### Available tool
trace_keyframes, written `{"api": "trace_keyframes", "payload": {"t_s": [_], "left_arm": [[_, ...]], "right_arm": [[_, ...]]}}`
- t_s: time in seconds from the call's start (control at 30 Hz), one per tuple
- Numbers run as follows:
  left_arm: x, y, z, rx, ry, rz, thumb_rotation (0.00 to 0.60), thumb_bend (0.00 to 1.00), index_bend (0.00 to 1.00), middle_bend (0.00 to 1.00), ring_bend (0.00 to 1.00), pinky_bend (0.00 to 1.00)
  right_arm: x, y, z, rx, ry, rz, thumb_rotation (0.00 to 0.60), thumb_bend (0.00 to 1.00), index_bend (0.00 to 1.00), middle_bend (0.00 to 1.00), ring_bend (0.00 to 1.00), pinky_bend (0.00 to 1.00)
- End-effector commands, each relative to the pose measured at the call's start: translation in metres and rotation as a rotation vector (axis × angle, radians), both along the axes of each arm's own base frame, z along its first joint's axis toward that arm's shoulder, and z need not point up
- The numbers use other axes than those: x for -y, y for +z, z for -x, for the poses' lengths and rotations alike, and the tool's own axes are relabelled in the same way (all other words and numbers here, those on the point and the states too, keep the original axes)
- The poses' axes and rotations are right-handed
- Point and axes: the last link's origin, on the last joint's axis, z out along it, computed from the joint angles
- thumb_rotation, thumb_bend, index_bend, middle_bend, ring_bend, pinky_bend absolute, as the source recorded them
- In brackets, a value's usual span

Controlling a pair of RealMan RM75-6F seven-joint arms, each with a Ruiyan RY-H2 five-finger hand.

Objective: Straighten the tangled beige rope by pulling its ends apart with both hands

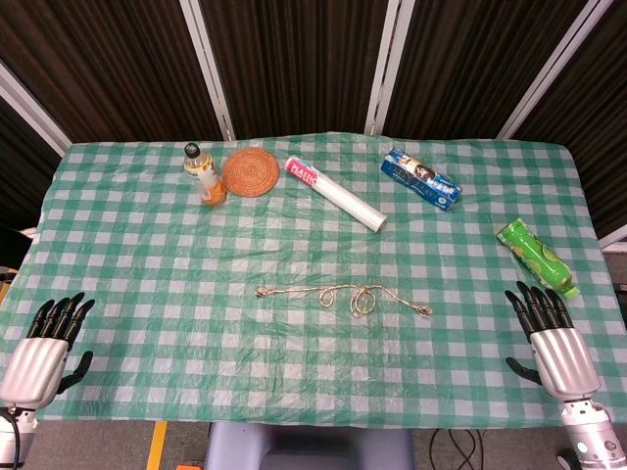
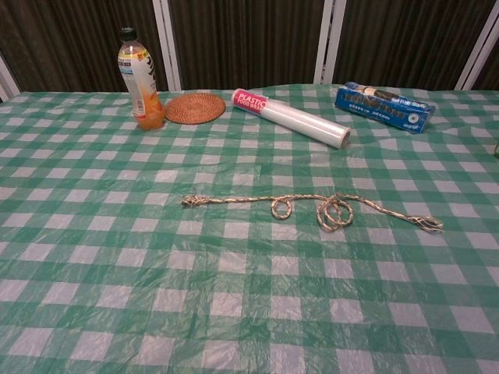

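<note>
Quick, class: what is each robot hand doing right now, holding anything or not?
Left hand: open, holding nothing, hovering above the table edge.
Right hand: open, holding nothing, away from the rope.
</note>
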Motion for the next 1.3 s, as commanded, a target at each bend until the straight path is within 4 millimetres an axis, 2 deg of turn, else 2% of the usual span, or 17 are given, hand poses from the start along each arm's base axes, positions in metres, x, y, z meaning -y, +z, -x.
{"api": "trace_keyframes", "payload": {"t_s": [0.03, 0.17, 0.27, 0.3, 0.33, 0.53, 0.83, 1.03, 1.3], "left_arm": [[-0.001, -0.004, -0.001, -0.009, -0.001, 0.0, 0.6, 0.44, 0.0, 0.0, 0.0, 0.0], [-0.001, -0.005, -0.001, -0.01, -0.002, 0.003, 0.6, 0.45, 0.0, 0.0, 0.0, 0.0], [-0.006, -0.025, -0.012, 0.047, -0.062, 0.082, 0.6, 0.45, 0.0, 0.0, 0.0, 0.0], [-0.01, -0.038, -0.02, 0.102, -0.093, 0.129, 0.6, 0.45, 0.0, 0.0, 0.0, 0.0], [-0.025, -0.059, -0.03, 0.145, -0.114, 0.185, 0.6, 0.45, 0.0, 0.0, 0.0, 0.0], [-0.064, -0.101, -0.062, 0.145, -0.174, 0.246, 0.6, 0.46, 0.08, 0.0, 0.0, 0.0], [-0.105, -0.145, -0.101, 0.221, -0.228, 0.268, 0.6, 0.46, 0.22, 0.0, 0.0, 0.0], [-0.126, -0.173, -0.113, 0.213, -0.219, 0.282, 0.6, 0.46, 0.33, 0.0, 0.0, 0.0], [-0.146, -0.206, -0.128, 0.222, -0.218, 0.318, 0.6, 0.46, 0.39, 0.03, 0.0, 0.0]], "right_arm": [[0.0, 0.001, 0.0, 0.003, 0.0, 0.008, 0.6, 0.18, 0.0, 0.0, 0.0, 0.0], [0.0, 0.002, 0.0, 0.004, 0.0, 0.009, 0.6, 0.18, 0.0, 0.0, 0.0, 0.0], [-0.003, 0.004, -0.001, 0.013, 0.002, 0.016, 0.6, 0.18, 0.0, 0.0, 0.0, 0.0], [-0.003, 0.005, -0.002, 0.013, 0.005, 0.02, 0.6, 0.18, 0.0, 0.0, 0.0, 0.0], [-0.003, 0.005, -0.002, 0.012, 0.006, 0.019, 0.6, 0.18, 0.0, 0.0, 0.0, 0.0], [-0.002, 0.002, -0.002, 0.002, 0.002, 0.008, 0.6, 0.18, 0.0, 0.0, 0.0, 0.0], [-0.002, 0.0, -0.001, -0.009, -0.004, 0.004, 0.6, 0.18, 0.0, 0.0, 0.0, 0.0], [0.0, -0.001, 0.002, -0.021, -0.023, 0.004, 0.6, 0.18, 0.0, 0.0, 0.0, 0.0], [0.002, -0.002, 0.004, -0.03, -0.041, 0.004, 0.6, 0.18, 0.0, 0.0, 0.0, 0.0]]}}
